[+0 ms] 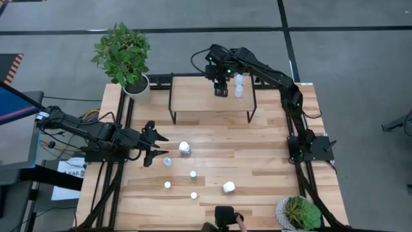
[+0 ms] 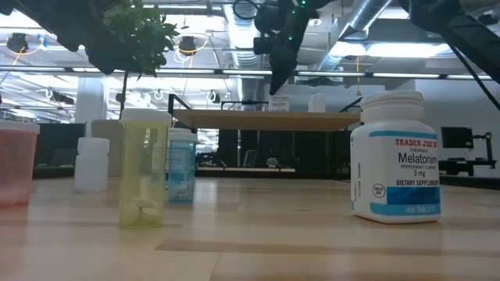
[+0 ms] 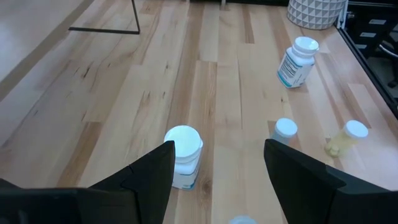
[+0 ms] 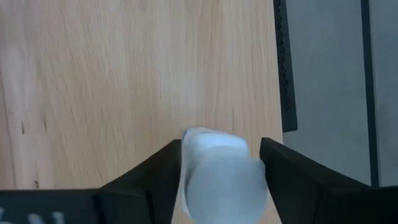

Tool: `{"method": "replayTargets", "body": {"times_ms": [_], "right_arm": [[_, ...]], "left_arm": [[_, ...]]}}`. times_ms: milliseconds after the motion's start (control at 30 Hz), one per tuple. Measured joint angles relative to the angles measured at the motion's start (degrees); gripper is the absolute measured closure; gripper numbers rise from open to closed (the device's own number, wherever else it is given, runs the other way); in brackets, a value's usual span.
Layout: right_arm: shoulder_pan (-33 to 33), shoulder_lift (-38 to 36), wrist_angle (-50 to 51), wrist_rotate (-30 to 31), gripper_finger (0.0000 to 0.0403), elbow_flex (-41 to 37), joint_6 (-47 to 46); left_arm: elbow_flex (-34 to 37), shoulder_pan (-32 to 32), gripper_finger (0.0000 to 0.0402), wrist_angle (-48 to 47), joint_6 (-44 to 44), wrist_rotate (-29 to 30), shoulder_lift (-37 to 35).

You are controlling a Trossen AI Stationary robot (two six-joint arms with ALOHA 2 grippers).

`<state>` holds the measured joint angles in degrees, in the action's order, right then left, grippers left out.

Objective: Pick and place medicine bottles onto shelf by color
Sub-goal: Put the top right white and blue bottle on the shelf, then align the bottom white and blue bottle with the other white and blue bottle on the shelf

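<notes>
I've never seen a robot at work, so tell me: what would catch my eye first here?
The right gripper is over the small shelf at the table's far side, with a pale bottle between its fingers; two more bottles already stand on the shelf beside it. The left gripper hangs open near the table's left side, facing bottles scattered across the table, the nearest a white one.

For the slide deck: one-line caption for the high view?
Right gripper releases a bottle on the shelf; left gripper waits open near bottles on the table.
</notes>
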<state>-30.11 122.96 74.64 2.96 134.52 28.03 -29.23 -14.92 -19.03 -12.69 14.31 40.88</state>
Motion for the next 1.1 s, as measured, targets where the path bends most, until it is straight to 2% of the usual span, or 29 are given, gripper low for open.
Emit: {"method": "replayTargets", "body": {"times_ms": [267,433,567,800,1100], "right_arm": [[0.8,-0.1,-3.4,0.2,0.0144,0.4,-0.2],[4.2,-3.1,-6.1,0.1,0.0143,0.4,-0.9],[9.2,-6.5,-1.9,-1.3,0.0143,0.2,-3.4],[20.8,-11.7,9.6,-8.3,0.0143,0.3,-16.3],[38.9,-11.1,14.8,-5.4,0.0143,-0.9,-31.0]], "left_arm": [[0.0,0.0,0.0168,0.0,0.0,0.0,0.0],[0.0,0.0,0.0168,0.0,0.0,0.0,0.0],[0.0,0.0,0.0168,0.0,0.0,0.0,0.0],[0.0,0.0,0.0168,-0.1,0.4,0.0,0.0],[0.0,0.0,0.0168,-0.1,1.5,0.0,0.0]]}}
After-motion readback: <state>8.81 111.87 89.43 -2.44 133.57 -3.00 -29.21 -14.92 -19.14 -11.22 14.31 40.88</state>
